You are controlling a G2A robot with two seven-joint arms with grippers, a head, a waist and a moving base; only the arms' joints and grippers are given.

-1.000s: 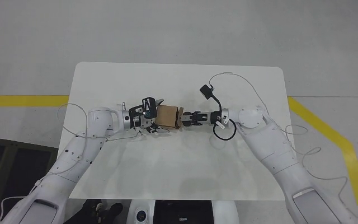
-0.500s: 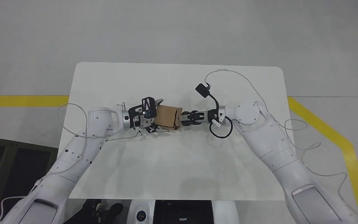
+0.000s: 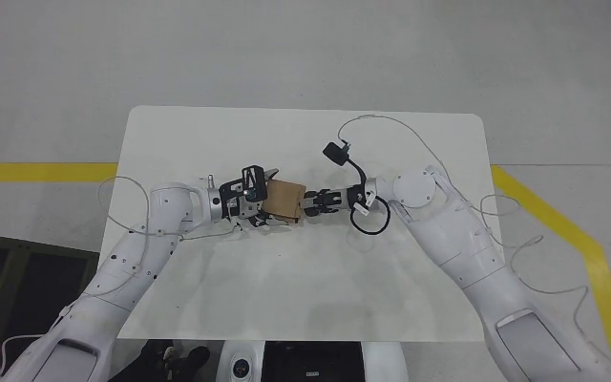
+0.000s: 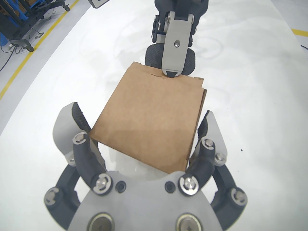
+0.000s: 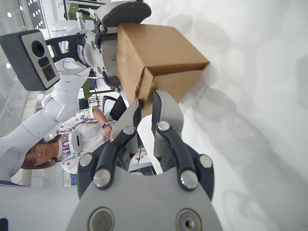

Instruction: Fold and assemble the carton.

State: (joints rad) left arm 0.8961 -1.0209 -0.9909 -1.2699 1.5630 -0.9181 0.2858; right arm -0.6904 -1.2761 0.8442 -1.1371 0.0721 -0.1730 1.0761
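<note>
Top view: carton (image 3: 284,201) is held above the table (image 3: 305,282), left jaws at one end, right jaws at the other. Left wrist view: left jaws stand open on both sides of the carton's (image 4: 149,118) near end. Right wrist view: right jaws pinch a wall edge at the carton's (image 5: 156,49) open end.

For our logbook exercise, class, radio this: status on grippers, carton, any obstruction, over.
Left gripper open around carton sides. Right gripper pinching end flap; that end open. No obstruction seen.

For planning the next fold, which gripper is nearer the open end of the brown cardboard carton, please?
Right. The right gripper pinches the brown cardboard carton by an edge at that end; the left gripper is open around the opposite end.
</note>
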